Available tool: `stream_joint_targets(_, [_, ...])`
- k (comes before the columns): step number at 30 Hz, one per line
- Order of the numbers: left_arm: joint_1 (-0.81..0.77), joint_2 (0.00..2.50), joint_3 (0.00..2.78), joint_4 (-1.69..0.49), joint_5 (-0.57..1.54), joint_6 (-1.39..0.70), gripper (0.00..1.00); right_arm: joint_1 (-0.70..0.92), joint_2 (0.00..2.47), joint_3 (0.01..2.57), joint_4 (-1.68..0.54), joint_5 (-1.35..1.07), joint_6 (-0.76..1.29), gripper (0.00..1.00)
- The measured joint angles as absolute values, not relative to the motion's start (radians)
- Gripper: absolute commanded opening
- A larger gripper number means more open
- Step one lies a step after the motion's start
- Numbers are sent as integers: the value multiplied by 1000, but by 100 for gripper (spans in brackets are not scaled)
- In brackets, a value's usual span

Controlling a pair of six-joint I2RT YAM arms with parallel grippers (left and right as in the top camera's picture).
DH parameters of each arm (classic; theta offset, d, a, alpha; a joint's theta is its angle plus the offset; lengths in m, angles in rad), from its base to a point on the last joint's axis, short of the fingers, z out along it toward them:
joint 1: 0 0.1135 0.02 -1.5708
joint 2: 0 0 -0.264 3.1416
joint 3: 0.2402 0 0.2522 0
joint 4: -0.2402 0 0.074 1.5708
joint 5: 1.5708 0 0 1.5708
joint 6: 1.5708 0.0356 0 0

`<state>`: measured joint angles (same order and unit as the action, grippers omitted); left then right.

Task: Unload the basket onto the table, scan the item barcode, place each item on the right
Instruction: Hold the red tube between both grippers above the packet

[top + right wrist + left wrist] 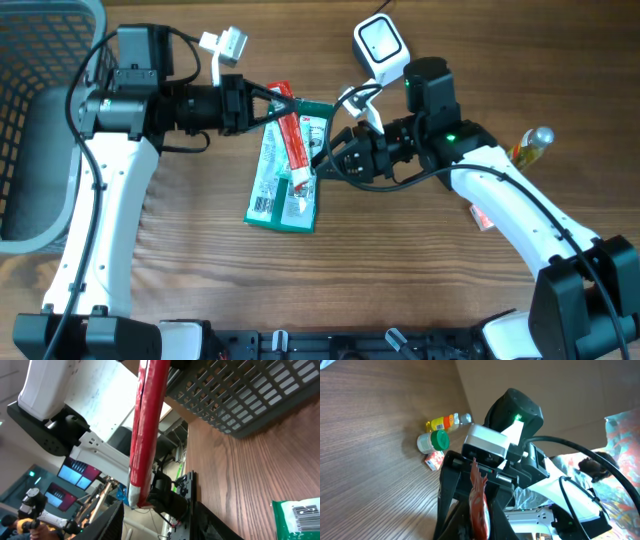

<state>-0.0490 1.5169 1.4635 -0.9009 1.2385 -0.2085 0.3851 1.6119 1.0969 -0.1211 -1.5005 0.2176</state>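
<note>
no word or number can be read anywhere except 3M on the green packet. the one other clear sign is a barcode [306,511], black bars on a white label on the green packet [295,522], low and to the right of the right gripper [155,517]. the white print on the red tube [147,425] clamped in the left gripper [272,106] is blurred. so is the yellow label of the bottle [444,422] beyond that gripper's tips.

Overhead gives me a straight-down look at the whole bench [400,285], from well above. Left wrist sits close in, facing across at the right arm [516,409]. Right wrist looks back low toward the basket [260,390]. All three share the red tube [293,142].
</note>
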Motion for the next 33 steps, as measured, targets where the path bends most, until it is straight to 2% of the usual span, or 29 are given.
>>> stream_joint_targets(3, [-49, 1517, 1464, -901, 1245, -208, 4, 395, 1612, 1097, -118, -1501, 225, 49])
stream_joint_targets(11, [-49, 1517, 1464, -912, 1248, -209, 4, 424, 1612, 1097, -75, -1501, 253, 50])
stream_joint_targets(18, [-49, 1517, 1464, -924, 1252, -213, 4, 445, 1612, 1097, 42, -1494, 377, 41])
stream_joint_targets(33, [-12, 1517, 1464, -893, 1252, -216, 4, 447, 1612, 1097, 114, -1399, 595, 36])
